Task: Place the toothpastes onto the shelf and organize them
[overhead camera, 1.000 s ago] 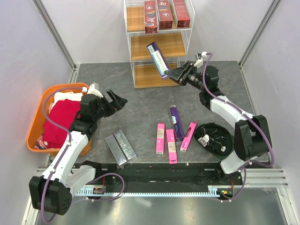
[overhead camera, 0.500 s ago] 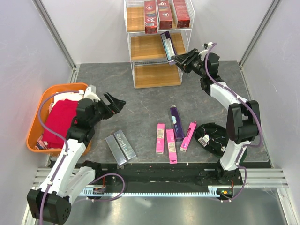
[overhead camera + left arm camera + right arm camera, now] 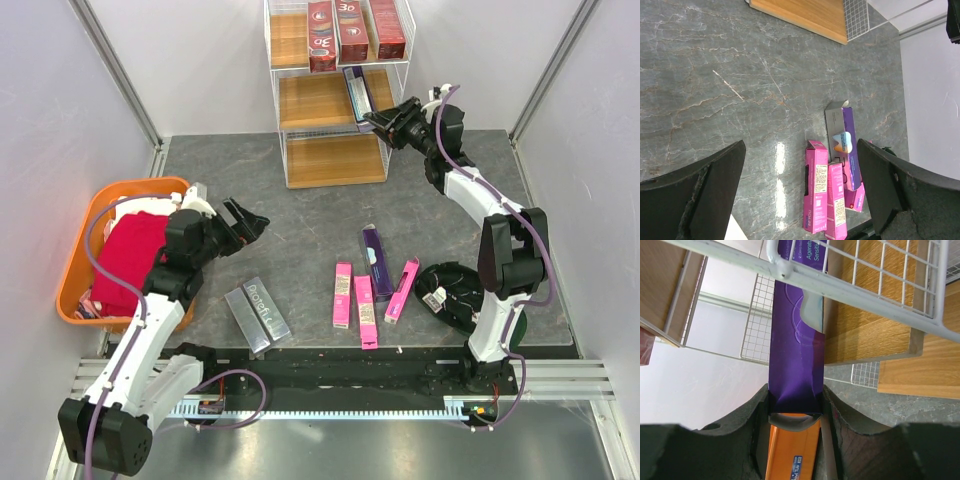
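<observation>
The shelf (image 3: 335, 140) stands at the back with three red toothpastes (image 3: 345, 30) on its top tier. My right gripper (image 3: 383, 124) is shut on a purple toothpaste (image 3: 356, 95) and holds it tilted at the right side of the middle tier. In the right wrist view that box (image 3: 796, 355) sits between my fingers (image 3: 850, 420), passing under the shelf's wire frame (image 3: 840, 282). My left gripper (image 3: 250, 215) is open and empty above the table. Three pink toothpastes (image 3: 365, 305), a purple one (image 3: 375, 258) and two silver-grey ones (image 3: 258, 312) lie on the table. The pink boxes (image 3: 816, 192) and purple box (image 3: 847, 145) also show in the left wrist view.
An orange tub (image 3: 82, 245) with a red cloth (image 3: 130, 255) sits at the left, beside my left arm. A black dish (image 3: 455, 295) with small parts lies right of the pink boxes. The shelf's bottom board (image 3: 805, 12) shows in the left wrist view.
My right gripper has carried the purple box back, from in front of the shelf to the middle tier's right side. My left arm has shifted only slightly.
</observation>
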Robot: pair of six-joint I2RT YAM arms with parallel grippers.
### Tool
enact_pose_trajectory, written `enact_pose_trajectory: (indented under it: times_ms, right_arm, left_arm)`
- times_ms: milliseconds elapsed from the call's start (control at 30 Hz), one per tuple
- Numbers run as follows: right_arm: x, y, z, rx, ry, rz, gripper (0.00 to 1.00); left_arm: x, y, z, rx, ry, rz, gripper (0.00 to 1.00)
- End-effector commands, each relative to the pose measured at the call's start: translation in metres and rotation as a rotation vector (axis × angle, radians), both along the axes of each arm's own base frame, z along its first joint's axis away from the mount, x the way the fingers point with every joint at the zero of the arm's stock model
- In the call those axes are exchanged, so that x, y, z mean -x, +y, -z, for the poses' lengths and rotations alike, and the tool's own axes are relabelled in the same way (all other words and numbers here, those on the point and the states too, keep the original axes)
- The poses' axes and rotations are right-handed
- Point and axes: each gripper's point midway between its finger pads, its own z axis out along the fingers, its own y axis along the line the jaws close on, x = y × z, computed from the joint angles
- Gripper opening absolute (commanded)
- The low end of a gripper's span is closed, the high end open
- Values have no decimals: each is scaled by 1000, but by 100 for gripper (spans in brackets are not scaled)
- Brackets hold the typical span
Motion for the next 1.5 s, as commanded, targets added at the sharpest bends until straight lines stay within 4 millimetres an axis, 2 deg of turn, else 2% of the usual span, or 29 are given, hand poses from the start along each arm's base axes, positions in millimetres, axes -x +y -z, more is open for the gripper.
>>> enact_pose_trajectory:
  times_ms: [0, 333, 633, 700, 1100, 1200, 1233, 1333, 1467]
  right_arm:
    - [-9, -6, -22, -4, -65, 37, 22]
    - [-20, -14, -16, -12, -45, 86, 22]
    - [-28, -42, -14, -20, -19, 146, 23]
    - [-28, -43, -13, -16, -10, 145, 23]
    - [-35, -52, 0, -14, 41, 173, 31]
    - [-34, -52, 4, -9, 49, 175, 39]
    - [-34, -52, 5, -5, 53, 173, 50]
    - [-30, -51, 4, 2, 52, 168, 68]
    - [-24, -51, 0, 8, 43, 162, 83]
  left_arm:
    - [-3, 3, 2, -34, -15, 1, 100]
    - [-6, 1, 4, -28, -9, 8, 100]
    - [-5, 1, 5, -28, -6, 10, 100]
    - [-6, 0, 5, -28, -6, 11, 100]
    - [-6, -3, 3, -17, -6, 25, 100]
    - [-5, -3, 3, -16, -6, 26, 100]
    - [-5, -3, 2, -16, -11, 28, 100]
    - [-4, -3, 1, -15, -12, 28, 100]
    - [-4, -3, 3, -13, -8, 29, 100]
